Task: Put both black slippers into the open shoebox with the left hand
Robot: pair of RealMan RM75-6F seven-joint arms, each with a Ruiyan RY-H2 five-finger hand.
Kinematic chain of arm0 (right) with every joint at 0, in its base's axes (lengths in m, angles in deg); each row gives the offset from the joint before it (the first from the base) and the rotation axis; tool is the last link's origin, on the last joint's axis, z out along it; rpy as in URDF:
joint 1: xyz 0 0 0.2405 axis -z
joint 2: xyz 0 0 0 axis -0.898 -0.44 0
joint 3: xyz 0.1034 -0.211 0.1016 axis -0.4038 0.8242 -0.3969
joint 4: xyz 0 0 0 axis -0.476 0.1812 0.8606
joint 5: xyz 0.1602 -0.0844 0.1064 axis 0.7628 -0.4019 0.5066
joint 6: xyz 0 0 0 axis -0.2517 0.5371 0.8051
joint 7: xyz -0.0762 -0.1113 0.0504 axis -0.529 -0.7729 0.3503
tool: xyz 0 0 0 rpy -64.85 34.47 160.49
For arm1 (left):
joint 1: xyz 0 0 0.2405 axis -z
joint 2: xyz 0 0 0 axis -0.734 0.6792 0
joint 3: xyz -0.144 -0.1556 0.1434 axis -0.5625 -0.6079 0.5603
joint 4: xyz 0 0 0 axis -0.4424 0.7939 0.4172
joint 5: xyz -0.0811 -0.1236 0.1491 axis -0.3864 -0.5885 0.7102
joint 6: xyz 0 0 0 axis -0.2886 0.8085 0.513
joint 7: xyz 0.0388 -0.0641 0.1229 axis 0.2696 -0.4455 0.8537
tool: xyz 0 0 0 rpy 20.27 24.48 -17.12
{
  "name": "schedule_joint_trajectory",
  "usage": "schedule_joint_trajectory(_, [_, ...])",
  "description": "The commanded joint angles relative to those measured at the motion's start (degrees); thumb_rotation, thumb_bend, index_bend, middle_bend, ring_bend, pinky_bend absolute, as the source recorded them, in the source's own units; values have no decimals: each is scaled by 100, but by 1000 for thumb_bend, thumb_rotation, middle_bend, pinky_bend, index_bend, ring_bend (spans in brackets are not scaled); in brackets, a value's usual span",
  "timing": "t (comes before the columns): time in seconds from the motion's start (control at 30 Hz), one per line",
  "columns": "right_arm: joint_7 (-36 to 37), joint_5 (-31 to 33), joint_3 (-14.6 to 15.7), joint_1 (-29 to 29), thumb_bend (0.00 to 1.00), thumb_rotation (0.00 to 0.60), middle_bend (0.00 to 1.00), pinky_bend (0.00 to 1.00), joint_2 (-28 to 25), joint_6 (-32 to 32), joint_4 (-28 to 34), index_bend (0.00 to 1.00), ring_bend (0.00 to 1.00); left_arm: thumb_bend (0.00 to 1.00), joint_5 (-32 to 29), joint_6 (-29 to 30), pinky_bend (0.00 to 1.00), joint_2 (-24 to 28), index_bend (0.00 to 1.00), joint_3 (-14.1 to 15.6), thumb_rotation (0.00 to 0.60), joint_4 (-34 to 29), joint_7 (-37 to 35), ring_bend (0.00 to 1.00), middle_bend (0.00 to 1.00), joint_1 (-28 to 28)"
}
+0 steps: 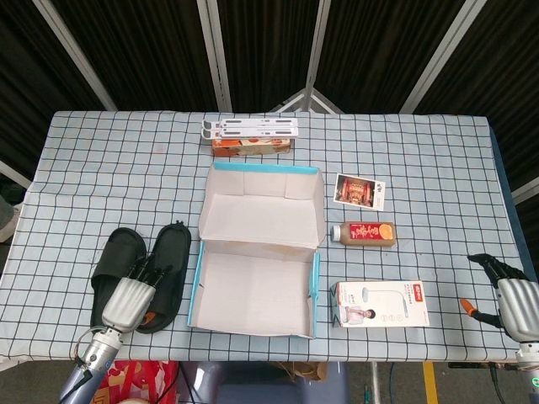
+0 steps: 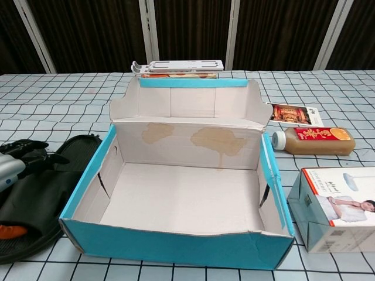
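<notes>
Checked table: all items resting on it. Open shoebox sits near-centre, tray empty, lid flap standing up on the far side.

Both black slippers lie side by side just left of the box, neither in it yet. Right slipper is close to the box's left wall; left slipper is touching or nearly touching its partner.

White carton near right of the box; bottle lying on its side and a card further back; white stand at the far edge.

My left hand is over the near ends of the slippers, fingers extended forward and spread, holding nothing. Whether it is touching the rubber I cannot tell. Right hand is parked off the near right corner; fingers look loosely apart, nothing in them.

Risks, my judgement:
- Closing here may catch both slippers or just an edge, since the hand straddles the pair.
- Soft sole could fold and slip out during the lift.
- Low carry would snag the box's left wall and shove the box rightwards.
</notes>
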Motion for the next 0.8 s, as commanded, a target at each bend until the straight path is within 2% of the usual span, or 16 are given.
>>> schedule_joint_trajectory(0.03, [-7, 1, 3, -3, 233, 600, 252, 323, 1, 12, 4, 259, 295, 146, -8, 21, 103, -15, 215, 7, 600, 19, 19, 11, 289, -1])
schedule_joint_trajectory(0.27, [-9, 23, -5, -6, 234, 600, 252, 323, -6, 30, 20, 259, 295, 165, -73, 53, 103, -72, 337, 2, 600, 83, 73, 16, 312, 7])
schedule_joint_trajectory(0.47, [-12, 32, -4, -2, 233, 600, 253, 323, -13, 38, 31, 259, 295, 284, -9, 150, 103, -60, 346, 9, 600, 68, 34, 17, 312, 20])
schedule_joint_trajectory(0.6, [-8, 16, 2, -4, 234, 600, 252, 323, -9, 41, 23, 259, 295, 310, 33, 276, 103, 27, 346, -17, 600, -5, 2, 16, 311, 8])
schedule_joint_trajectory(0.8, [-7, 17, 2, -16, 232, 600, 252, 323, -2, 64, 17, 259, 295, 354, 260, 720, 103, 422, 368, -128, 600, -386, 57, 17, 320, -41])
